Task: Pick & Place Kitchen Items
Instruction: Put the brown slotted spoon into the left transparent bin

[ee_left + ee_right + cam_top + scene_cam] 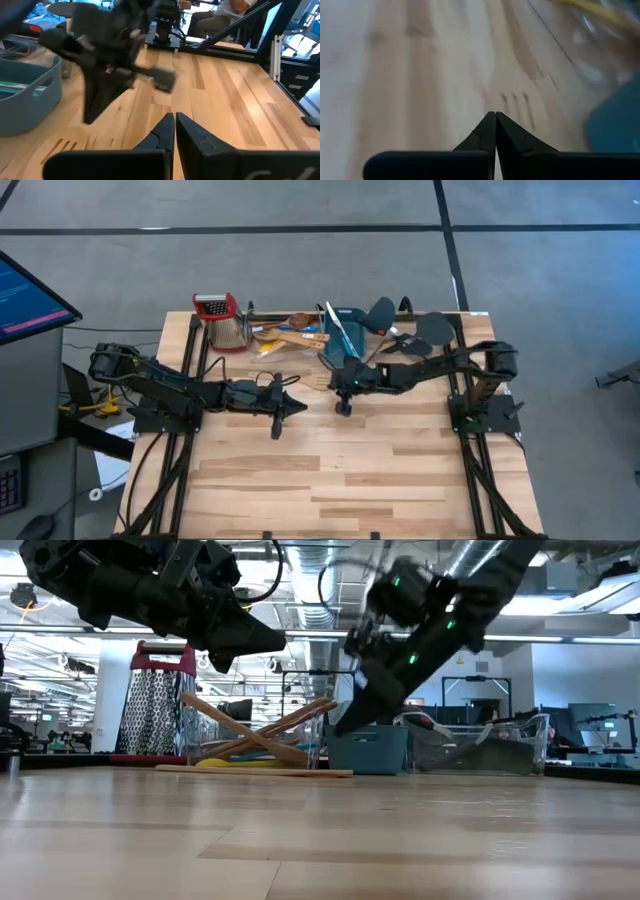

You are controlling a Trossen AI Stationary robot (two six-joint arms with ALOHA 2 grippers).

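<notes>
Seemingly wooden spoons [262,735] in clear bin [300,740]

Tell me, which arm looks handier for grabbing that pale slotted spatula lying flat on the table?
The right, probably. Its gripper hangs, fingers shut, beside the slotted spatula; the left gripper, also shut, is farther off.

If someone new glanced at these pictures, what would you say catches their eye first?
Probably the two dark arms meeting over the middle of the table, the left gripper and the right gripper both with fingers shut and holding nothing. Next comes the clutter along the far edge: a red-handled grater, a heap of wooden utensils and a teal tub.
</notes>
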